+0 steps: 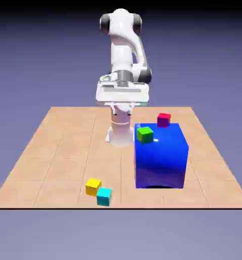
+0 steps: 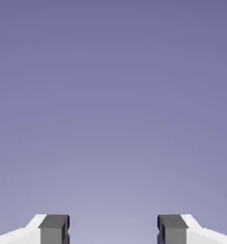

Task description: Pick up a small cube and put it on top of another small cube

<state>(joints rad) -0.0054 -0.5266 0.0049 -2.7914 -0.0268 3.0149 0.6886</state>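
The jaws stand spread and empty, high near the arm and well apart from the cubes: yellow touching cyan on the surface, green and red on the blue block.

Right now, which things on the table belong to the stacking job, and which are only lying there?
For the job:
- yellow cube
- cyan cube, touching the yellow one
- green cube
- red cube
- fingers, apart, holding nothing

Just there:
- big blue block
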